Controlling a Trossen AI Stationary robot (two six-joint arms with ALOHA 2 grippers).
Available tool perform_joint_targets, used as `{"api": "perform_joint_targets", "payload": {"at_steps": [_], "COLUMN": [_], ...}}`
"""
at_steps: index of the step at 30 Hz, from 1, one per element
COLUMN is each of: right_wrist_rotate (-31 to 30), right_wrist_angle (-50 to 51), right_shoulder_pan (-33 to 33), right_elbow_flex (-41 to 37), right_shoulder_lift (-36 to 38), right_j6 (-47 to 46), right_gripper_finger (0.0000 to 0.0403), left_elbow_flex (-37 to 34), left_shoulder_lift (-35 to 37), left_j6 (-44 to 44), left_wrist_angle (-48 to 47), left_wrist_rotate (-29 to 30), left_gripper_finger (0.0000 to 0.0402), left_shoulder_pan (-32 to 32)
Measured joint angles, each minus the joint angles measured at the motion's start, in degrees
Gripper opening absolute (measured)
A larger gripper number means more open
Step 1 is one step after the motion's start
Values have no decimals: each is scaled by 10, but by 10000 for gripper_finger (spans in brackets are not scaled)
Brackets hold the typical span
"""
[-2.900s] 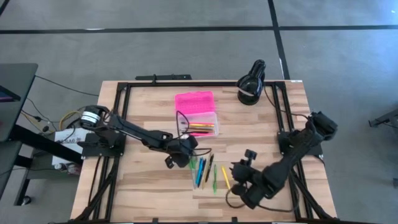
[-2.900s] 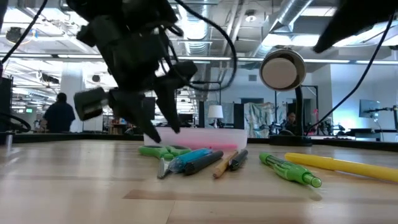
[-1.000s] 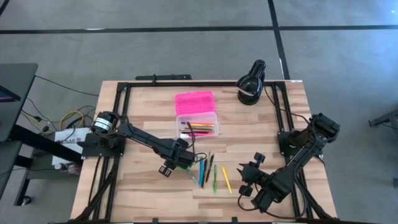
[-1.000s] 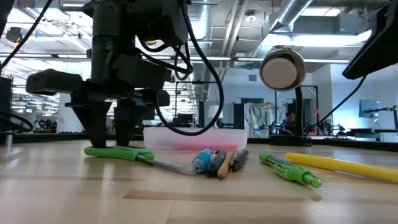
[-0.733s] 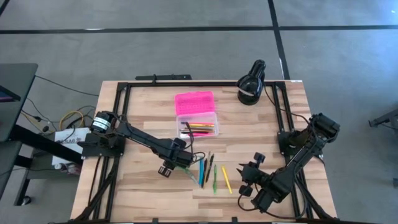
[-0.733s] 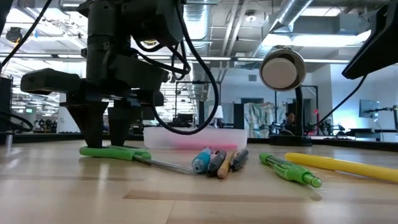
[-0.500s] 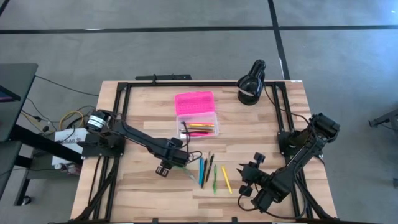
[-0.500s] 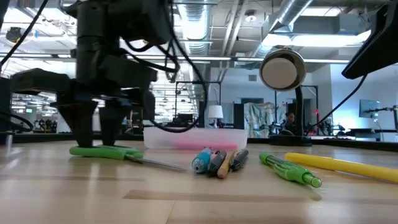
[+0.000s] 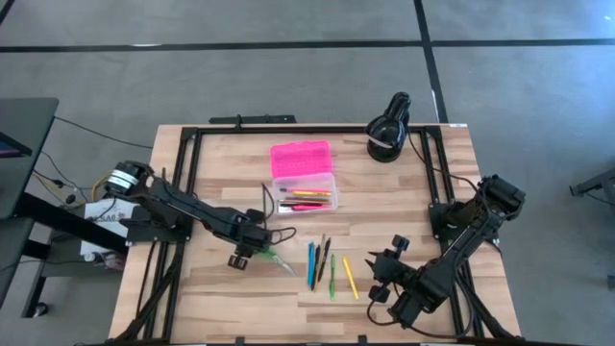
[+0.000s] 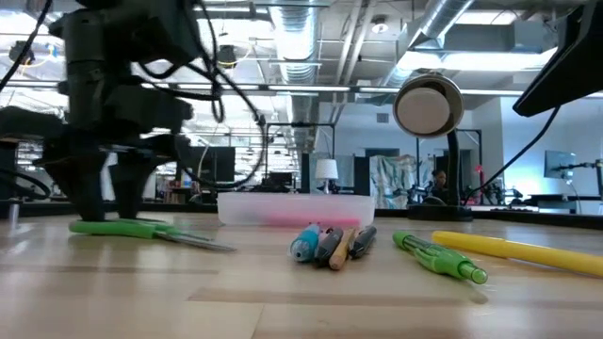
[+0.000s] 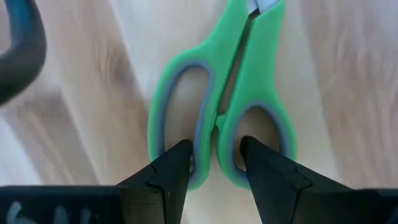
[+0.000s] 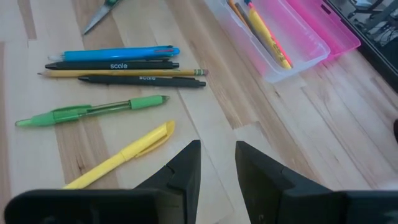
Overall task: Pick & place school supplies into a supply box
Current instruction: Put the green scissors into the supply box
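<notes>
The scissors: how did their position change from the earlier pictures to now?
The left pincer, its fingers in the handle loops, dragged the scissors along the table, away from the pens, toward the left arm's side. Pens and supply box stayed; the right pincer moved a little.

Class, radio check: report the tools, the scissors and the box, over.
Left tool down on scissors, fingers inside the handle loops, scissors flat on table. Right tool open, empty, above loose pens. Supply box open, pens inside; path unobstructed.
</notes>
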State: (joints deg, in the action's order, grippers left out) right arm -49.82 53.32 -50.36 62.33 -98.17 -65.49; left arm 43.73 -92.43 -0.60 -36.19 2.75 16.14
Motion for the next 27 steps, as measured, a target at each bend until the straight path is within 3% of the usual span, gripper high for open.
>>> {"api": "perform_joint_targets", "payload": {"at_steps": [10,18,27], "right_wrist_rotate": [-13,-14,-17], "right_wrist_angle": [0,-1,-5], "right_shoulder_pan": [3,3,14], "right_elbow_flex": [0,0,0], "right_shoulder_lift": [0,0,0], "right_j6": [2,1,15], "right_gripper_finger": [95,95,95], "left_elbow_flex": [-70,-68,-66], "left_shoulder_lift": [107,105,98], "left_j6": [46,45,44], "left_wrist_angle": [-36,-38,-41], "left_wrist_rotate": [29,34,25], "left_gripper_finger": [148,146,72], "left_shoulder_pan": [-3,-3,-3]}}
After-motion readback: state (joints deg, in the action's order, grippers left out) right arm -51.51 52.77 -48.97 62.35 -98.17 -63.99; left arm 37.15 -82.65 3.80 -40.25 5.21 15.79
